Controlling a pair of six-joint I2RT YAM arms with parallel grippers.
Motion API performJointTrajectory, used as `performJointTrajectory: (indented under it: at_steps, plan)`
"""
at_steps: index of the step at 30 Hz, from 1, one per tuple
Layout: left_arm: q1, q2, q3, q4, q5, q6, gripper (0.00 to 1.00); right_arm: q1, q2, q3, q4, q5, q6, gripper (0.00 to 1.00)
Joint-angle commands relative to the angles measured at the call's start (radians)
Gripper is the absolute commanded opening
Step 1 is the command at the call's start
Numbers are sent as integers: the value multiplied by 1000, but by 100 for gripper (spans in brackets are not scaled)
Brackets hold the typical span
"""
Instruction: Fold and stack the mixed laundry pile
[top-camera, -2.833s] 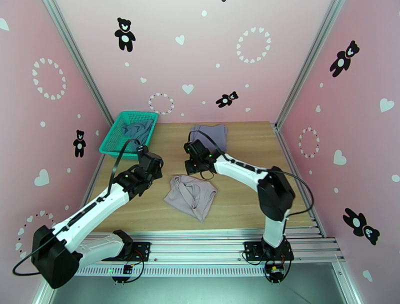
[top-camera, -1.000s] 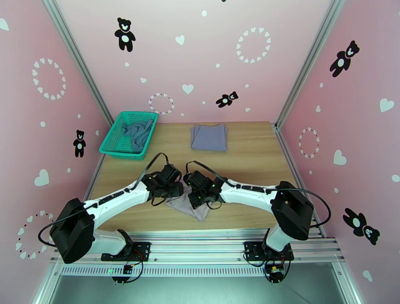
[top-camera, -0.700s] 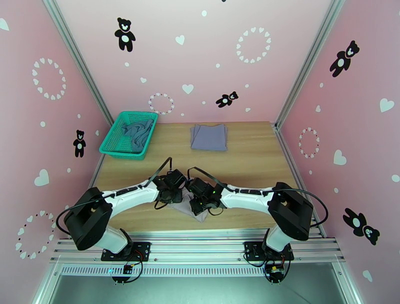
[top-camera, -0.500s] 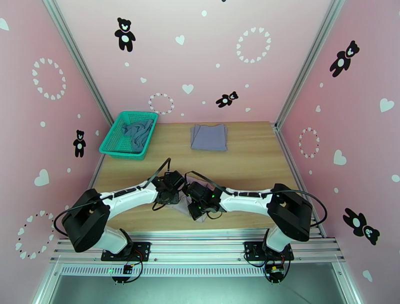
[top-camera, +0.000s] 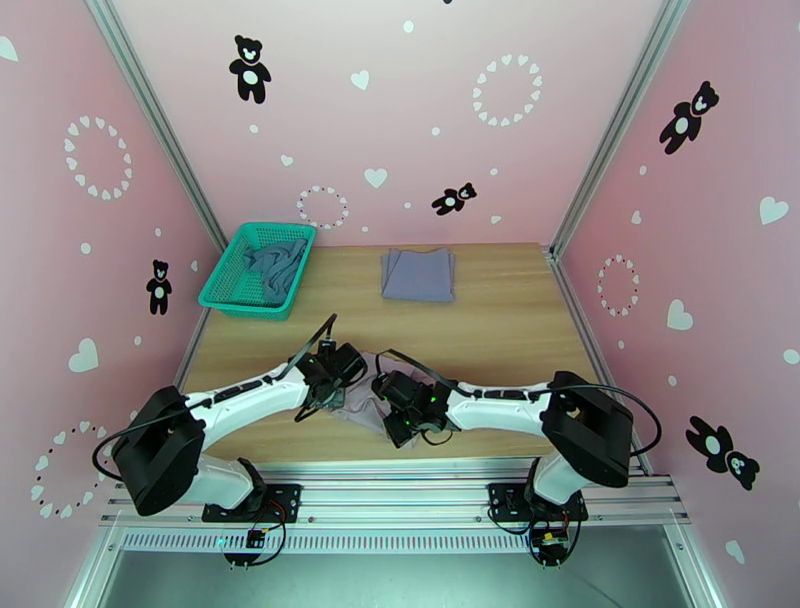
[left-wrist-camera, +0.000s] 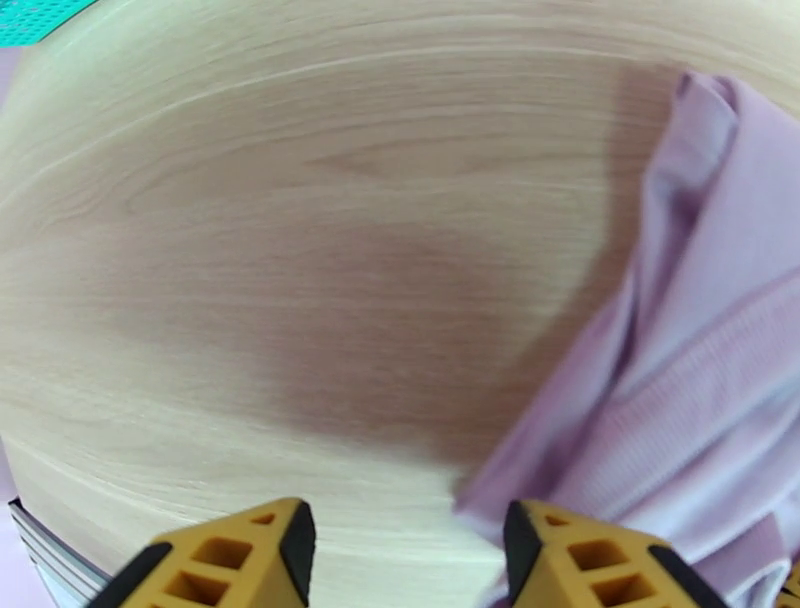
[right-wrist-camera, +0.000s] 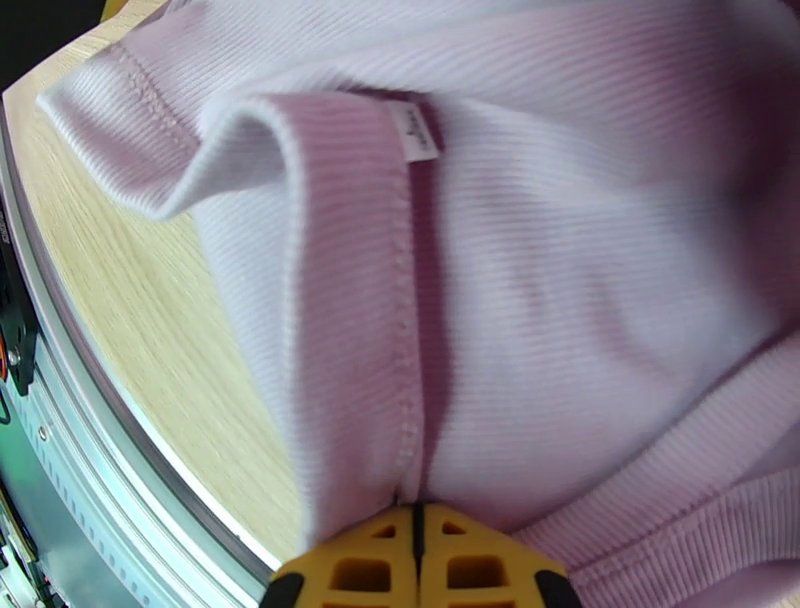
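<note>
Near table edge, centre: pale mauve garment (top-camera: 362, 402) lies crumpled between both arms. Right gripper (right-wrist-camera: 418, 560) pinches its stitched seam, fingers pressed together on fabric. Left gripper (left-wrist-camera: 405, 560) stands open, jaws apart over bare wooden table (left-wrist-camera: 300, 250), one finger beside garment's edge. Folded grey-lavender garment (top-camera: 418, 275) lies at far centre; blue-grey garment (top-camera: 275, 260) sits in green basket (top-camera: 215, 296), far left.
</note>
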Motion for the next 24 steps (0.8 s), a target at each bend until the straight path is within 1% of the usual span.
performJointTrajectory:
  at_steps: [1,3,5,6,8,10,11,12,14,15,17,20,24]
  plan:
    - [-2,-65,56,-62,-51,-39,56,-14,-99,93,-166,57,-39,10]
    - [-2,-133,85,-126,-60,-65,56,-46,-156,155,-242,62,-70,15]
    - [-2,-199,121,-208,-51,-96,58,-115,-205,209,-309,28,-114,27]
    - [-2,-223,133,-238,-27,-113,59,-154,-221,227,-330,3,-135,31]
    - [-5,-272,129,-261,58,-153,59,-254,-231,264,-358,-62,-202,45]
    - [-15,-318,75,-200,179,-196,59,-338,-203,295,-372,-125,-273,56]
    - [-27,-343,32,-143,242,-233,59,-378,-173,314,-379,-156,-306,60]
    - [-42,-363,-9,-93,286,-269,59,-405,-142,331,-382,-180,-335,62]
    - [-81,-390,-125,64,369,-372,57,-448,-73,357,-370,-190,-388,64]
    - [-97,-395,-162,124,386,-417,56,-463,-44,364,-359,-197,-406,65]
    - [-134,-389,-234,242,390,-511,53,-495,18,375,-345,-208,-438,66]
    - [-165,-347,-291,359,377,-604,50,-517,87,371,-338,-205,-449,67]
    - [-171,-231,-281,407,374,-622,50,-518,152,317,-287,-243,-411,67]
